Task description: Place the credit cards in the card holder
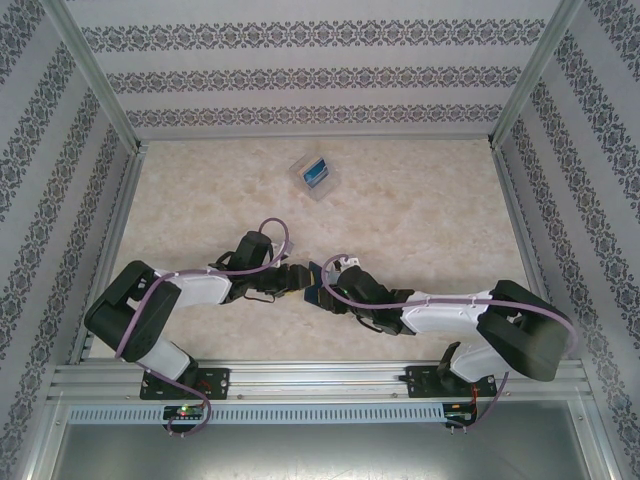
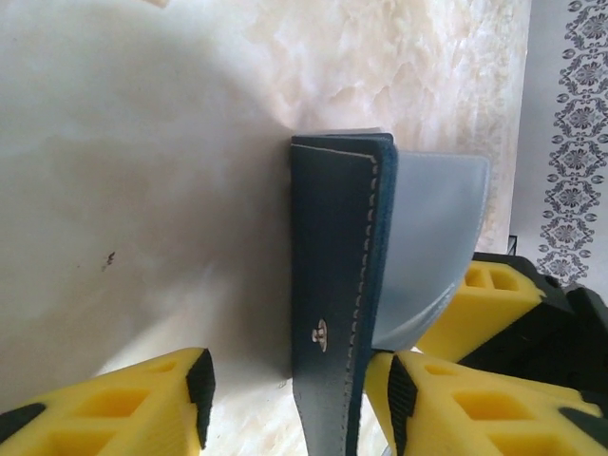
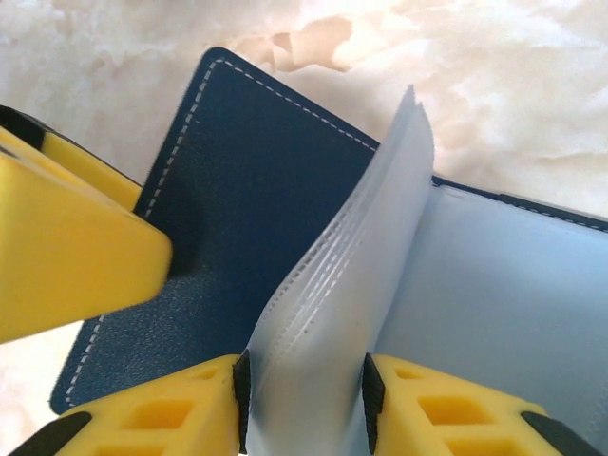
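Right gripper (image 3: 304,389) is pinching the holder's (image 3: 256,190) clear sleeves (image 3: 351,256), near centre; left gripper (image 2: 299,389) is straddling its cover (image 2: 328,285), half open, gripping nothing; unsupported cover could be flopping shut; card (image 1: 314,171) is lying far off in case (image 1: 326,186).

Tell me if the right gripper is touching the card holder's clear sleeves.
Touching. The right wrist view shows the card holder's sleeves pinched between the right gripper's pads, both pressed against the plastic with no gap.
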Controlling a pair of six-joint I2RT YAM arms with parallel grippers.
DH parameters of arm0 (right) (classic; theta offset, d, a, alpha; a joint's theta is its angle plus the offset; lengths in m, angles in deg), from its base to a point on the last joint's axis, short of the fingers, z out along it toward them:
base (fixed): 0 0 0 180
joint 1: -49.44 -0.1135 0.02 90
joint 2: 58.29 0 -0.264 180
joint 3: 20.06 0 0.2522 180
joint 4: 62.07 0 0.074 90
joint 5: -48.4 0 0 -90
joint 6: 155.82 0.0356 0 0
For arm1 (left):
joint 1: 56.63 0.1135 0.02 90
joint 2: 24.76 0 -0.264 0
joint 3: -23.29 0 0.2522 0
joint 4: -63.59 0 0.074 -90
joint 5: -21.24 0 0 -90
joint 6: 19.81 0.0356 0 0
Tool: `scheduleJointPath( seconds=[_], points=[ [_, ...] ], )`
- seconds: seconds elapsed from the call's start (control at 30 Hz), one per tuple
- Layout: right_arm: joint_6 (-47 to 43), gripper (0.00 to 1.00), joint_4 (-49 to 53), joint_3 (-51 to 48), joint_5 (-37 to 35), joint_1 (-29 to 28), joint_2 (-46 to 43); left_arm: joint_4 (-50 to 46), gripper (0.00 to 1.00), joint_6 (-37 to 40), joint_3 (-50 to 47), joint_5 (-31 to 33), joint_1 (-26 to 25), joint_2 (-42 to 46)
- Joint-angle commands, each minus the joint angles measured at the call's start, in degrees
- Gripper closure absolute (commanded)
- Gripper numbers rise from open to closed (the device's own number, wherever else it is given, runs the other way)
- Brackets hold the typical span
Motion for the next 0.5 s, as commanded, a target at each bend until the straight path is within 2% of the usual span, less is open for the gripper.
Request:
scheduleJointPath(
  seconds=[0.0, 0.07, 0.17, 0.3, 0.37, 0.47],
  points=[
    [-1.7, 0.63, -2.3, -0.7, 1.3, -0.3, -1.5, 3.2, 0.53, -0.2, 1.1, -1.5, 0.3, -1.0],
    [-2.0, 0.63, -2.3, -0.7, 1.3, -0.4, -1.8, 3.8, 0.56, -0.3, 1.0, -1.5, 0.3, -1.1],
    [-2.2, 0.64, -2.4, -0.8, 1.5, -0.3, -2.3, 4.2, 0.55, -0.2, 1.0, -1.6, 0.3, -1.0],
    [-2.5, 0.76, -2.4, -1.0, 1.6, -0.4, -2.3, 4.3, 0.48, 0.1, 1.4, -2.1, 0.3, -1.0],
    [-2.4, 0.77, -2.3, -1.1, 1.5, -0.4, -2.1, 4.5, 0.43, 0.3, 1.6, -2.7, 0.3, -1.2],
    [-2.3, 0.79, -2.8, -1.1, 2.2, -0.4, -1.6, 4.5, 0.41, 0.5, 1.8, -3.0, 0.3, -1.2]
  ],
)
